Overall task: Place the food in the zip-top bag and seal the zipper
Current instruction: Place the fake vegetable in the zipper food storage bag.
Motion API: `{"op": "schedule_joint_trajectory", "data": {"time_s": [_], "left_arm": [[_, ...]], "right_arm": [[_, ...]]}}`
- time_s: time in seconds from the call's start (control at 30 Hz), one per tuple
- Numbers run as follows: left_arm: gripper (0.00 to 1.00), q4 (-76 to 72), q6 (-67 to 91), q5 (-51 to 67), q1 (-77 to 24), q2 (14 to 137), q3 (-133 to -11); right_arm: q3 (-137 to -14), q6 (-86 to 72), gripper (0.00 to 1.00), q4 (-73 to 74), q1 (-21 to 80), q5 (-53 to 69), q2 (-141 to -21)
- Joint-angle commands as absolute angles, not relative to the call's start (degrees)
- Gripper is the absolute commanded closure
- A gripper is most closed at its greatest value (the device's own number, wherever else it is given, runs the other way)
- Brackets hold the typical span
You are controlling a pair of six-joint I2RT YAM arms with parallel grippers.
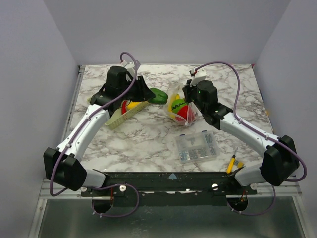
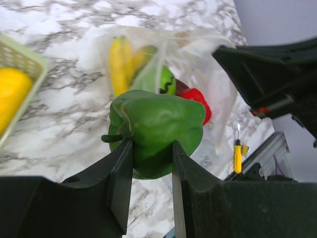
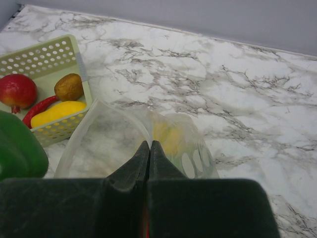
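My left gripper point(image 2: 152, 148) is shut on a green toy pepper point(image 2: 157, 129) and holds it above the table, between the basket and the bag; the pepper also shows from above point(image 1: 158, 95) and at the left edge of the right wrist view point(image 3: 17, 148). My right gripper point(image 3: 149, 145) is shut on the rim of the zip-top bag point(image 3: 119, 144) and holds its mouth open. The dotted clear bag point(image 1: 181, 109) holds yellow, green and red food point(image 2: 121, 62). The zipper strip is not discernible.
The pale lattice basket point(image 1: 125, 116) at the left holds a red fruit point(image 3: 17, 91), a brown one point(image 3: 68, 87), a red chilli and a yellow piece point(image 3: 57, 111). A clear compartment box point(image 1: 197, 147) and a yellow-handled tool point(image 1: 231, 164) lie near the front right.
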State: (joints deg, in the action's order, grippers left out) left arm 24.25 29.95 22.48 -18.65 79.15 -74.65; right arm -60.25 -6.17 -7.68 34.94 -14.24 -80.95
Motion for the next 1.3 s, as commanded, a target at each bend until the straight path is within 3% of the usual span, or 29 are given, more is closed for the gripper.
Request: {"op": "schedule_joint_trajectory", "data": {"time_s": [0.0,0.4,0.43,0.53,0.6,0.67,0.77,0.97,1.27], "left_arm": [[1.00,19.95,27.73,21.14,-23.99,78.51,-73.65],[0.98,27.82,27.71,18.85,-31.13,91.88,-87.71],[0.94,28.24,27.89,19.02,-31.39,92.93,-88.61],[0.65,27.99,28.12,20.02,-32.05,94.38,-90.24],[0.51,27.89,28.53,19.53,-32.26,94.85,-90.78],[0.41,27.71,28.92,19.75,-32.34,94.96,-91.00],[0.34,28.83,28.29,19.06,-32.30,94.72,-91.82],[0.30,30.72,25.94,15.74,-31.90,91.22,-90.30],[0.35,28.86,28.56,14.05,-31.27,87.09,-78.90]], "right_arm": [[-60.53,-6.76,1.00,-8.88,35.41,-13.48,-79.84],[-60.26,-6.49,1.00,-8.91,35.36,-14.26,-78.83],[-60.25,-6.46,1.00,-8.93,35.41,-14.26,-78.75],[-60.16,-6.47,1.00,-9.04,35.37,-14.21,-78.70],[-60.13,-6.49,1.00,-9.03,35.39,-14.32,-78.64],[-60.12,-6.50,1.00,-9.04,35.39,-14.50,-78.59],[-60.03,-6.41,1.00,-9.01,35.41,-14.67,-78.53],[-60.16,-6.50,1.00,-8.97,35.40,-14.26,-78.71],[-60.12,-6.59,1.00,-8.95,35.37,-13.97,-78.86]]}}
